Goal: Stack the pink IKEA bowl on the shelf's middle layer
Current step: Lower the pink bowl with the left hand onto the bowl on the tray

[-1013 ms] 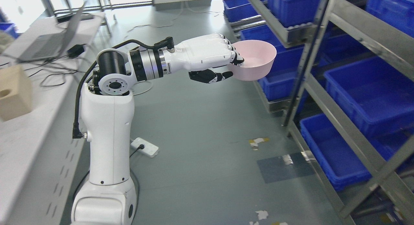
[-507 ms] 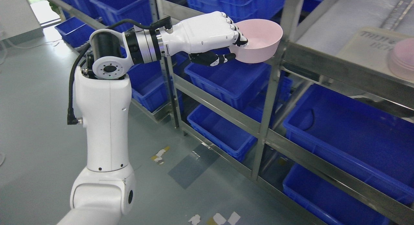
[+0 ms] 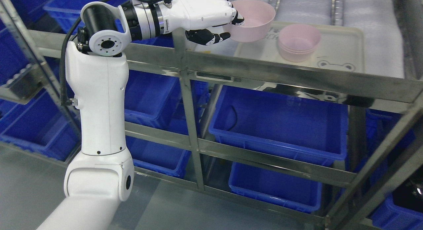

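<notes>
While left hand grips rim of pink bowl, fingers over edge, thumb beneath, bowl hangs above metal shelf, just left of pink bowl stack on pale tray. Blue bins below.

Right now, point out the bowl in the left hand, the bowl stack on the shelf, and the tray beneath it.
Held pink bowl (image 3: 256, 20): head view, inner wall.
Stacked pink bowls (image 3: 299, 38): head view, inside of the top bowl.
Tray (image 3: 343, 45): head view, bare surface right of the stack.
</notes>
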### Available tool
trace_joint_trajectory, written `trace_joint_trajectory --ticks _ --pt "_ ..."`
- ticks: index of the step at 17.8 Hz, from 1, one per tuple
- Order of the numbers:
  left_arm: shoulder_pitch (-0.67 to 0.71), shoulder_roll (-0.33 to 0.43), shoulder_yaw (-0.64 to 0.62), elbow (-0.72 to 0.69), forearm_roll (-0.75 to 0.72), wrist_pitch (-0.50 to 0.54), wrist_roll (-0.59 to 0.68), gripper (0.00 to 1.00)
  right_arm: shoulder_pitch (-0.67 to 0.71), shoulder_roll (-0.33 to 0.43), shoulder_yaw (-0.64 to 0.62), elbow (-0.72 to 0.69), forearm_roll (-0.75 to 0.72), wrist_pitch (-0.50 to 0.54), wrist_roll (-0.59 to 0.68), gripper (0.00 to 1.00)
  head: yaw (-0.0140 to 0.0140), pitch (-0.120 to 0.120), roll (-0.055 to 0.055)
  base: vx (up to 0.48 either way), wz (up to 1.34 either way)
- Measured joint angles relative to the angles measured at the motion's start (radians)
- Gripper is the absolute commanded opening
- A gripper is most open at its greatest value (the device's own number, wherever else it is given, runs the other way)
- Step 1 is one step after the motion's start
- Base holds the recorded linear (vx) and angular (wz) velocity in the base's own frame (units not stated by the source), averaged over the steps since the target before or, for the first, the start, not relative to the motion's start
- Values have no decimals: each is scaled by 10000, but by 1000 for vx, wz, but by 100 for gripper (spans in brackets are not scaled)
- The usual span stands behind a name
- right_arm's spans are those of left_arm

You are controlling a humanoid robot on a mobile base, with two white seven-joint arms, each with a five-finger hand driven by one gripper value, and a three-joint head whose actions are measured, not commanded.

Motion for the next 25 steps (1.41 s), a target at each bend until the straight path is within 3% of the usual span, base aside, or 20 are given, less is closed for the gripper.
trace_joint_trajectory --ticks 5,15,25 --pt "-244 147 -408 457 -726 0 24 1 0 0 0 0 0 0 0 100 0 0 0 103 -592" --pt "-48 1167 -544 866 -1456 0 510 2 0 0 0 0 0 0 0 100 0 -4 0 53 -218" --pt "-25 943 -889 1925 -2701 0 1539 4 -1 0 0 0 0 0 0 100 0 -6 0 2 -11"
